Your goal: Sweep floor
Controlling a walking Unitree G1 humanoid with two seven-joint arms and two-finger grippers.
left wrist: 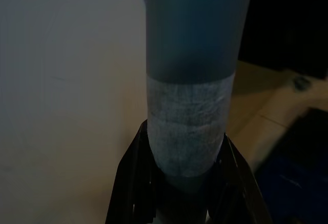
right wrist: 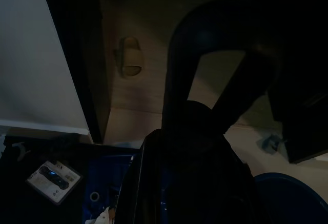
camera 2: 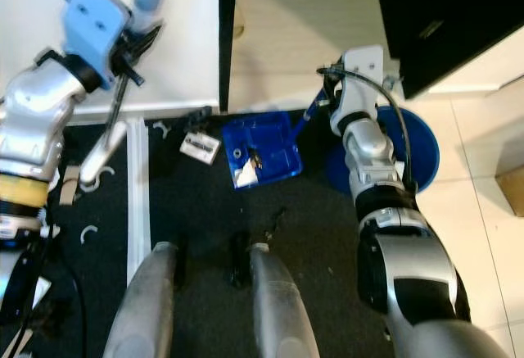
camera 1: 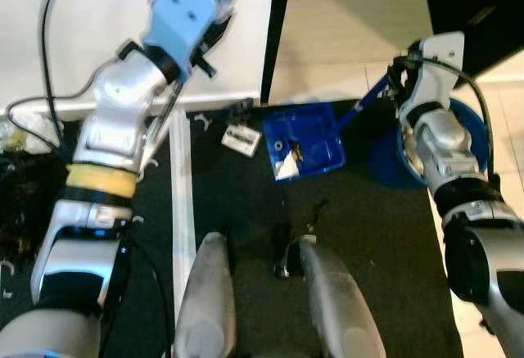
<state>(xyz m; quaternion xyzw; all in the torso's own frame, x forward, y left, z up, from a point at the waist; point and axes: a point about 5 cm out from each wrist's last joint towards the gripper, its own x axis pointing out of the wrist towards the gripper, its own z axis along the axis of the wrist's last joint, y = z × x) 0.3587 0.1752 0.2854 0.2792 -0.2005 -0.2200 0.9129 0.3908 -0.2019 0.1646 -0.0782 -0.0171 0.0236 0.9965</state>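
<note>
A dark carpet (camera 1: 368, 235) covers the near floor, with a white strip (camera 1: 182, 210) running near-to-far on its left and small white hooks scattered about. A small white card with a dark device (camera 1: 241, 138) lies just left of the blue dustpan (camera 1: 307, 141), which sits at the carpet's far edge in front of an open doorway. The dustpan holds pale scraps; its blue handle (camera 1: 360, 106) slants up to the right. The right pincer (right wrist: 192, 131) is clamped on that handle's looped end. A blue round bin (camera 1: 393, 161) stands just right of the dustpan. The left pincer (left wrist: 187, 167) grips the broom handle (left wrist: 192, 55), a grey-blue tube with a pale taped band, near upright, at far left.
</note>
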